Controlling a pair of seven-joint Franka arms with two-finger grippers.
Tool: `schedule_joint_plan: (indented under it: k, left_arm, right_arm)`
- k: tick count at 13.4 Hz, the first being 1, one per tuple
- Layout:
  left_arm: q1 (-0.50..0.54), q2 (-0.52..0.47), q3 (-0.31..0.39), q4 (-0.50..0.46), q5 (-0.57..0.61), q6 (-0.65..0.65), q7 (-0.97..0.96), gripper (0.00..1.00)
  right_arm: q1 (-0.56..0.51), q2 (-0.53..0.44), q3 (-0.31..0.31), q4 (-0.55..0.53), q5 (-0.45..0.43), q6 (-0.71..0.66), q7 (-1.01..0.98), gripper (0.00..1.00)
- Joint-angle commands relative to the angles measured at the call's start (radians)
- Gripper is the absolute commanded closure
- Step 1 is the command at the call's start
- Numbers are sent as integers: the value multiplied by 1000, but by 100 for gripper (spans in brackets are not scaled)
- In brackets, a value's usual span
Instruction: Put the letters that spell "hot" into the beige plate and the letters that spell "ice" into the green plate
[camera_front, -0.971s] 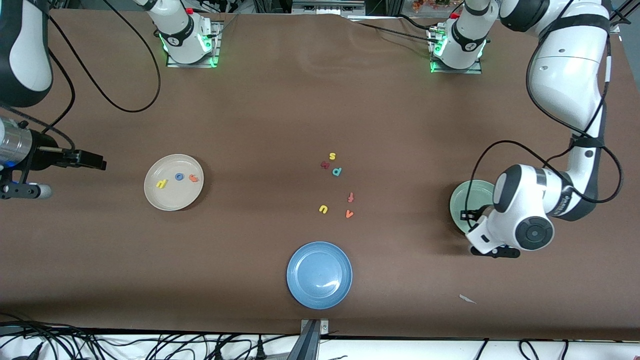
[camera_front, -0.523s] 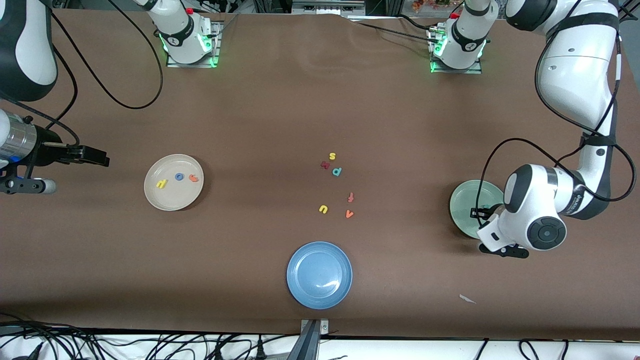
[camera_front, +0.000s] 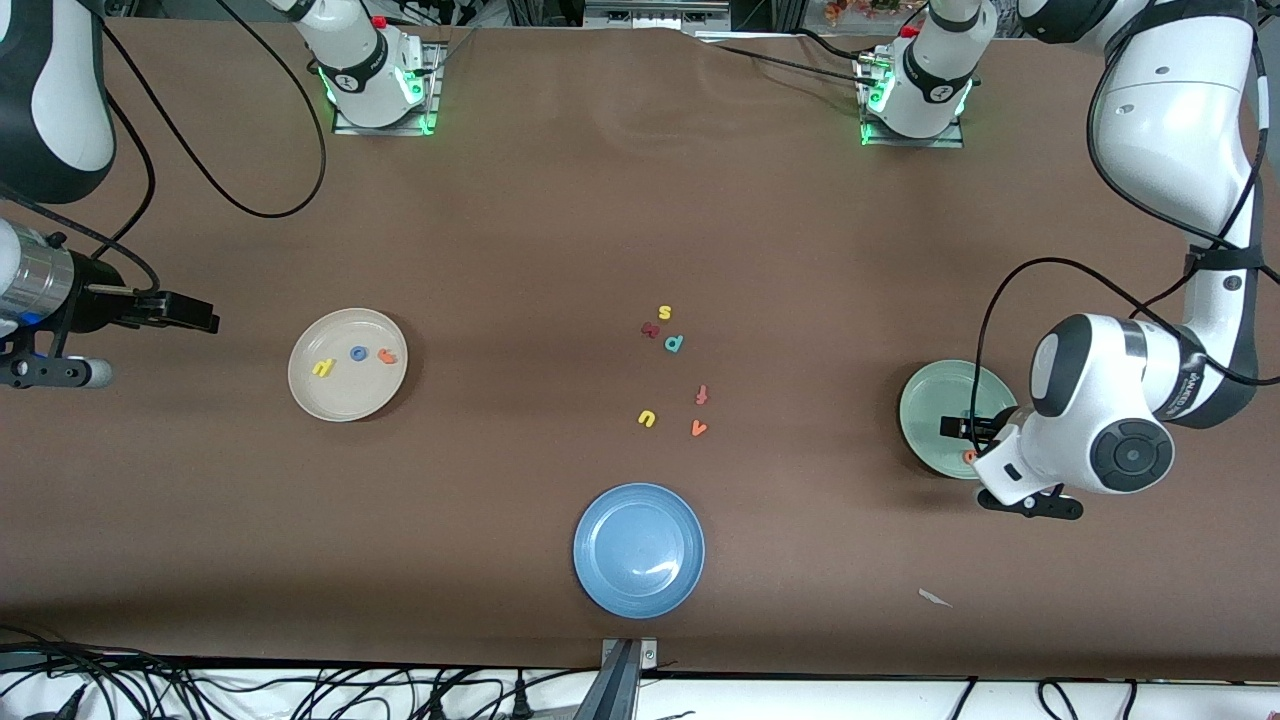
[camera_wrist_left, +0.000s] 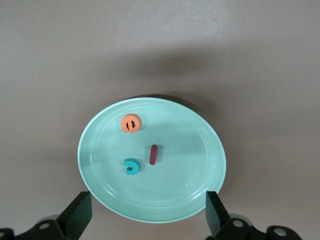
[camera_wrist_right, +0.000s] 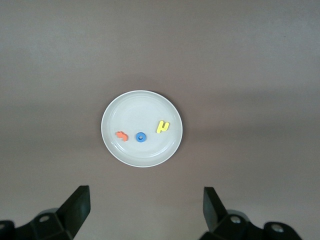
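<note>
- Brown mat-covered table (camera_front: 560, 230) fills the front view, with a slight wrinkle near the arm bases; black cables (camera_front: 200, 690) trail along the white edge nearest the front camera.
- Green-lit arm bases (camera_front: 380, 95) stand at the edge of the table farthest from the front camera.
- The beige plate (camera_front: 322, 395) sits toward the right arm's end, holding the yellow h (camera_front: 322, 368), blue o (camera_front: 357, 353) and orange t (camera_front: 387, 355) in a row.
- The green plate (camera_front: 925, 415) sits toward the left arm's end; the left wrist view shows the teal c (camera_wrist_left: 131, 166), orange e (camera_wrist_left: 130, 123) and dark red i (camera_wrist_left: 153, 154) lying in it, apart from one another.
- Left gripper (camera_wrist_left: 147, 220) hangs over the green plate, fingers spread wide, nothing between them.
- Right gripper (camera_wrist_right: 145, 210) waits in the air over bare table beside the beige plate, fingers spread, empty.
- Mid-table, loose letters: yellow s (camera_front: 665, 312), teal p (camera_front: 674, 343), red-orange f (camera_front: 702, 394), yellow u (camera_front: 647, 418), orange v (camera_front: 699, 428).
- Blue plate (camera_front: 639, 549) lies nearest the front camera, bare.
- A small white scrap (camera_front: 934, 598) lies on the mat.
</note>
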Motion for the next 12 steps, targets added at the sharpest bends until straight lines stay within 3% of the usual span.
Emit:
schedule_joint_plan:
  k: [1,9,12]
  left_arm:
    - [20,-32,-7,-11,-26,-9,14,0]
    - [96,-132,-28,-18,-56,-69,26,0]
    - [107,-201,-17,-62,-110,-76,90,0]
  right_arm:
    - [-16,-29,21,-34,-14,14,4,0]
    - [-17,-28,21,-34,-13,14,-4,0]
    - [-17,-28,21,-34,-11,17,4,0]
